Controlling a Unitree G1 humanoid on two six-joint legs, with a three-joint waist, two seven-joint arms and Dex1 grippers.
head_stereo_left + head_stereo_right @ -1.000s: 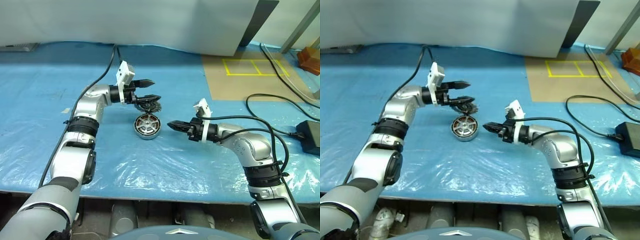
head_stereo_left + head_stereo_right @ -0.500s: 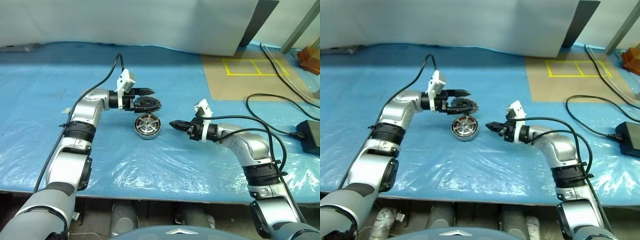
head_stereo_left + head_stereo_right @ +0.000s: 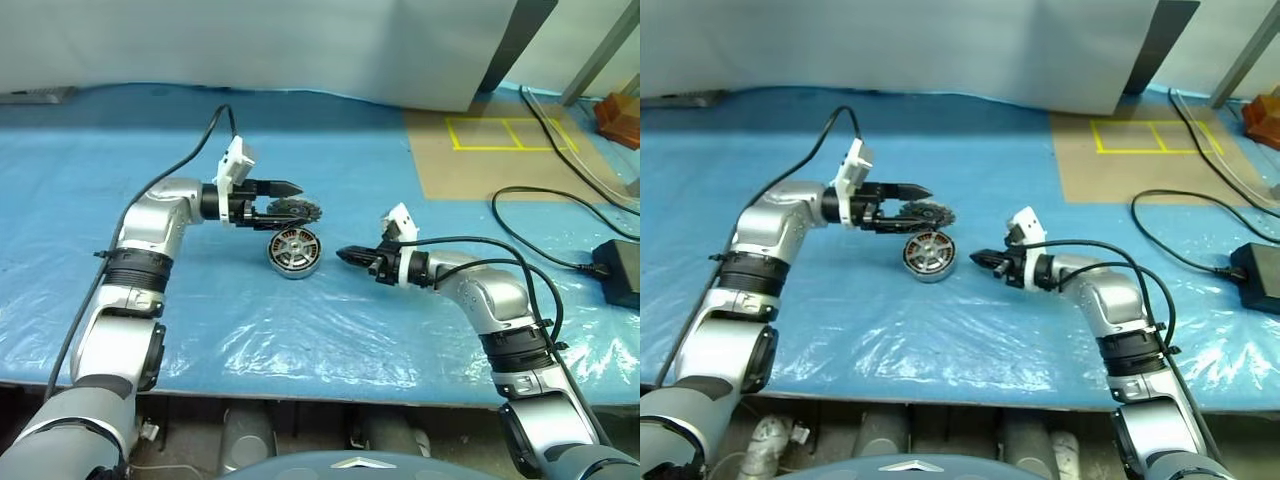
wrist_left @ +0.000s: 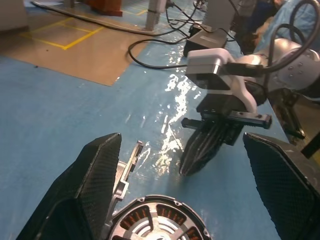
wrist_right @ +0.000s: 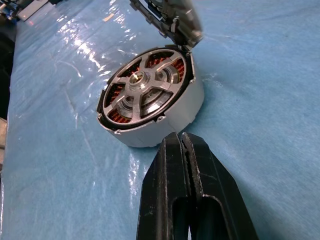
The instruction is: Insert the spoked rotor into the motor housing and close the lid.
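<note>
Logging motor housing flat on the blue tabletop, between both arms, open face up. Shows a silver rim, a spoked metal face around a central hub, and copper-coloured windings between the spokes in the right wrist view.

Noting a dark toothed disc just behind the motor housing, tilted on edge. Appears in the right wrist view to lean against the housing's far rim; touching or very nearly so.

Left hand: released, fingers spread wide, reaching in from the left of the motor housing and just behind it. Brackets the disc loosely; disc edge just beside one finger, other finger well clear of it. Cannot tell whether that near finger touches the disc. Grasps nothing.

Right hand: clenched, fingers pressed together, empty. Sits low over the tabletop just to the right of the motor housing, tip aimed at its side wall, a small gap between them.

Recording clear plastic film over the tabletop in front of the motor housing. Brown panel with yellow tape squares well behind and to the right of the motor housing; black cables and a black power brick far to its right.
</note>
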